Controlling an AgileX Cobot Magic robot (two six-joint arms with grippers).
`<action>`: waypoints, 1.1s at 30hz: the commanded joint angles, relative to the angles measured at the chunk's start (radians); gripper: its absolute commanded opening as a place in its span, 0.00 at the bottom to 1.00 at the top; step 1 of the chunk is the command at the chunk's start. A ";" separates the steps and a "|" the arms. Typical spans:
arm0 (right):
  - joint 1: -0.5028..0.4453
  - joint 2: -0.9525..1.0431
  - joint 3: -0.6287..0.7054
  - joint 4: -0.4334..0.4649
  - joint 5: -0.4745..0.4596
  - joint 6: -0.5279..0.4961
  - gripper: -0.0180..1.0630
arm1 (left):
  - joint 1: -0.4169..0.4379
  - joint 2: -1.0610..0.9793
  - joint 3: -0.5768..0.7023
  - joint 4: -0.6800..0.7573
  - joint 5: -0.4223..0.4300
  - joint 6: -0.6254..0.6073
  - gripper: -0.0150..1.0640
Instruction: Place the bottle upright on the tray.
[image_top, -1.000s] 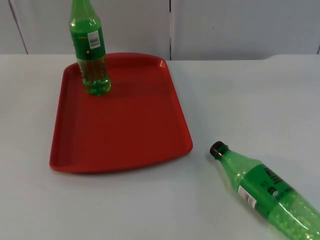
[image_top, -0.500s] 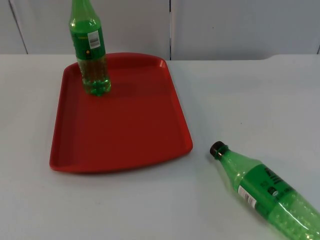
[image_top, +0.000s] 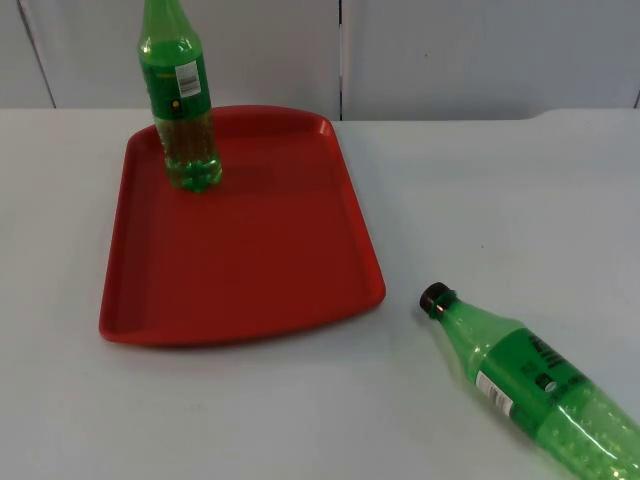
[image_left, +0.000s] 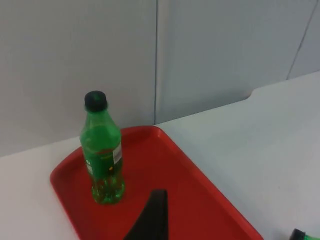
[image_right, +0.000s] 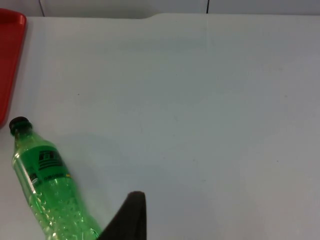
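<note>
white table (image_top: 500, 200) | red tray (image_top: 250, 290), one green bottle upright (image_top: 180, 100) | second green bottle (image_top: 530, 385) lying off-tray, cap toward tray, nearer right gripper (image_right: 131, 220) | left gripper (image_left: 152, 220) over tray, moving | can't tell either grip

white table top (image_top: 500, 200) | grey partition wall (image_top: 450, 50) behind

Matte black tapered fingertip (image_left: 151, 220), smooth, plain, another black fingertip (image_right: 127, 217) likewise
</note>
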 joint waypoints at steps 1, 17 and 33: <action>0.005 -0.003 0.002 0.004 -0.006 -0.006 0.99 | 0.002 -0.042 0.020 -0.020 0.012 -0.007 0.83; 0.005 -0.003 0.002 0.004 -0.006 -0.006 0.99 | 0.002 -0.440 0.265 0.052 0.153 -0.012 0.83; 0.005 -0.003 0.002 0.004 -0.006 -0.006 0.99 | 0.002 -0.713 0.360 0.122 0.331 -0.078 0.83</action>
